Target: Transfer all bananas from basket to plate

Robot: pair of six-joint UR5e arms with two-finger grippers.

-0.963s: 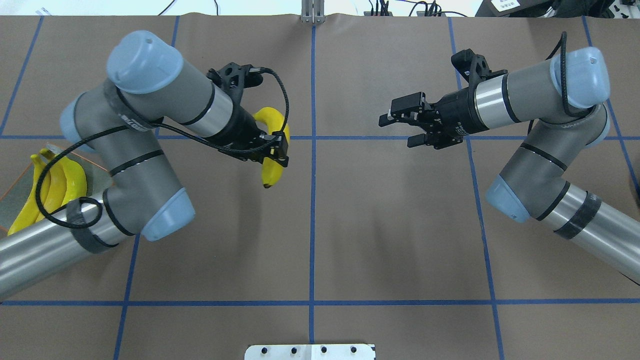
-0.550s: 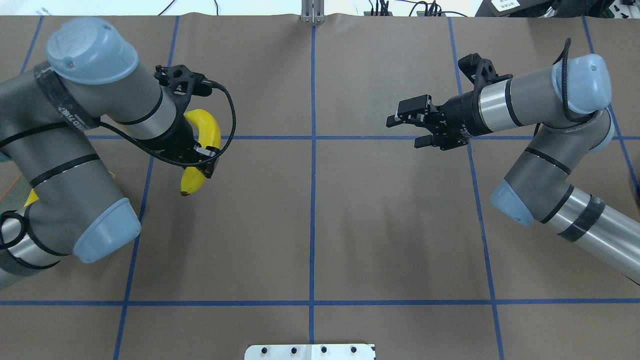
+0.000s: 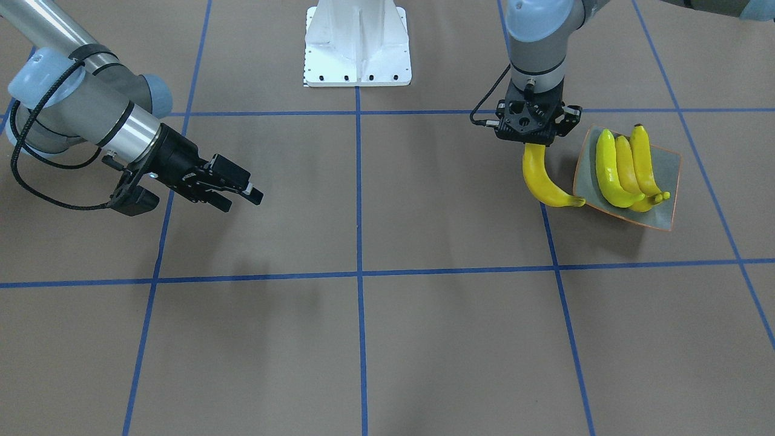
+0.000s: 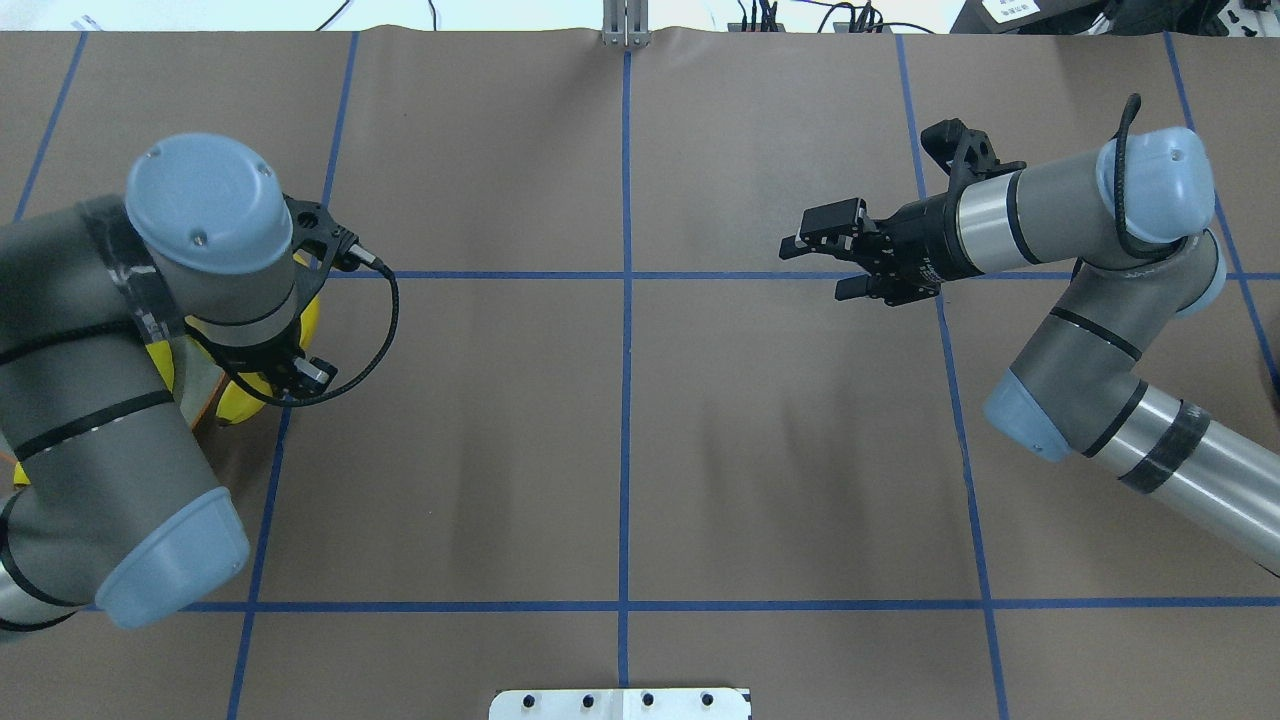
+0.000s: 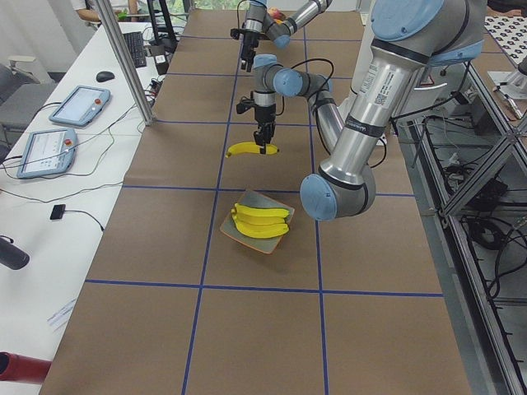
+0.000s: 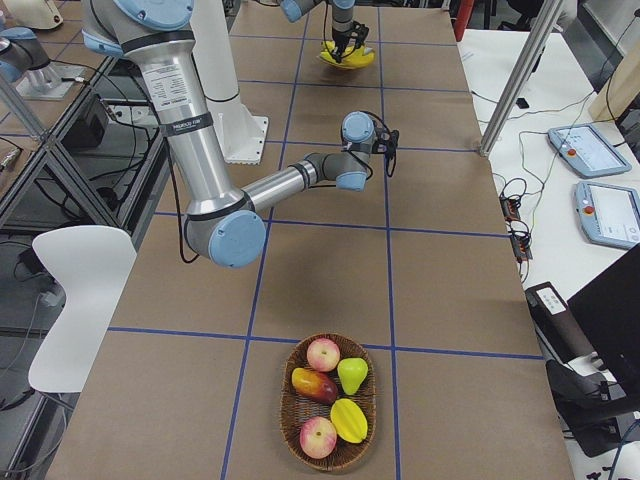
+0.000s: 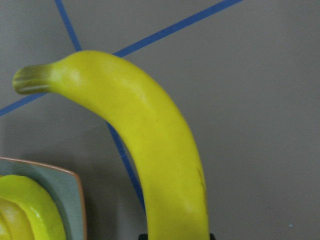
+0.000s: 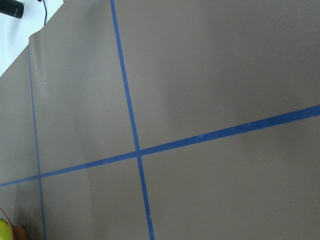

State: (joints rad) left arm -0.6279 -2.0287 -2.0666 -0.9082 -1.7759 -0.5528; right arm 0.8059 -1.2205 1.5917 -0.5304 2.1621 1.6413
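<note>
My left gripper points straight down and is shut on a yellow banana, held level a little above the table, just beside the plate's edge nearest the table's middle. The banana fills the left wrist view. It also shows in the left side view. The square grey-green plate with an orange rim holds three bananas side by side. In the overhead view the left arm hides the plate and most of the held banana. My right gripper is open and empty, hovering over the table's right half.
A wicker basket at the table's right end holds apples, a pear and other fruit, with no banana showing in it. The robot's white base plate stands at the table's near edge. Blue tape lines cross the brown table.
My left arm has swung left with the banana, from near the table's middle to beside the plate. My right gripper has drawn back a little to the right and stays open.
</note>
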